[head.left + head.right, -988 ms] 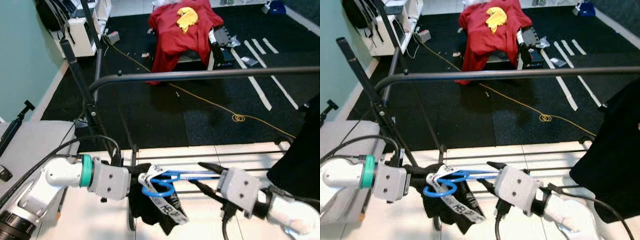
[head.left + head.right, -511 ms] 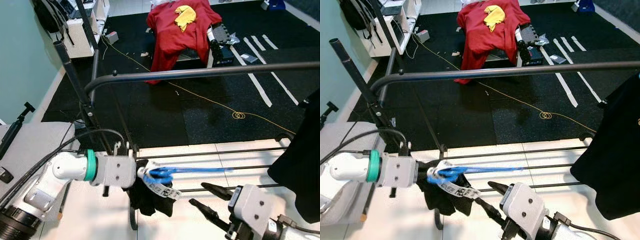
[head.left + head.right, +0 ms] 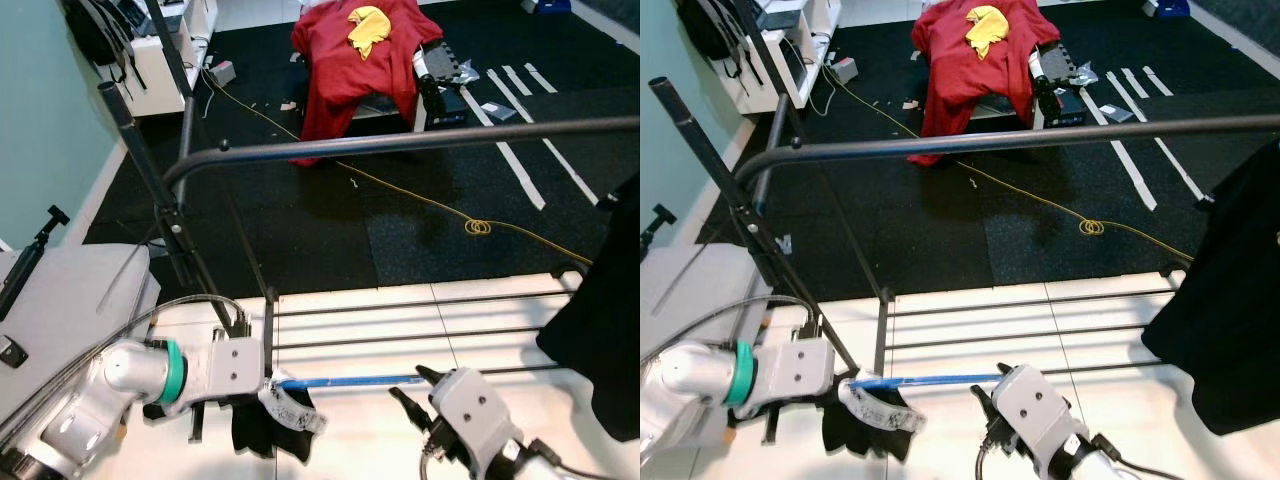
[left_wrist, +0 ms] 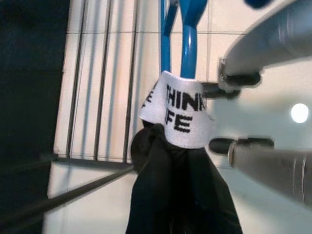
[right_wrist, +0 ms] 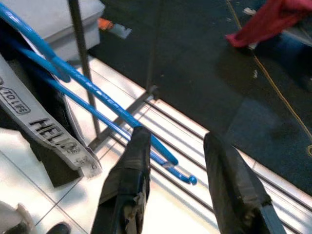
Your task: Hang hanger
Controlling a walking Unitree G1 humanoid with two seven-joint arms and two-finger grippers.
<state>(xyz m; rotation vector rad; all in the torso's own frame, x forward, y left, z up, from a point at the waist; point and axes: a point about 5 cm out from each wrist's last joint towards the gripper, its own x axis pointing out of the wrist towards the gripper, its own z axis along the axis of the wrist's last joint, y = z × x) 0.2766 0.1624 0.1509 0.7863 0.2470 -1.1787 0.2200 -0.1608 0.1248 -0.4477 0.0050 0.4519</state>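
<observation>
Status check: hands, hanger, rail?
Left hand shut on blue hanger carrying black garment. Right hand open beside the free end. Rail above, hanger not yet hung.

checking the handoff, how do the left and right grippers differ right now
The left gripper is shut on the blue hanger, which carries a black garment; the right gripper is open and holds nothing. The left sits at the garment end, the right at the hanger's free tip. Both are low, below the rack rail, with two black fingers.
</observation>
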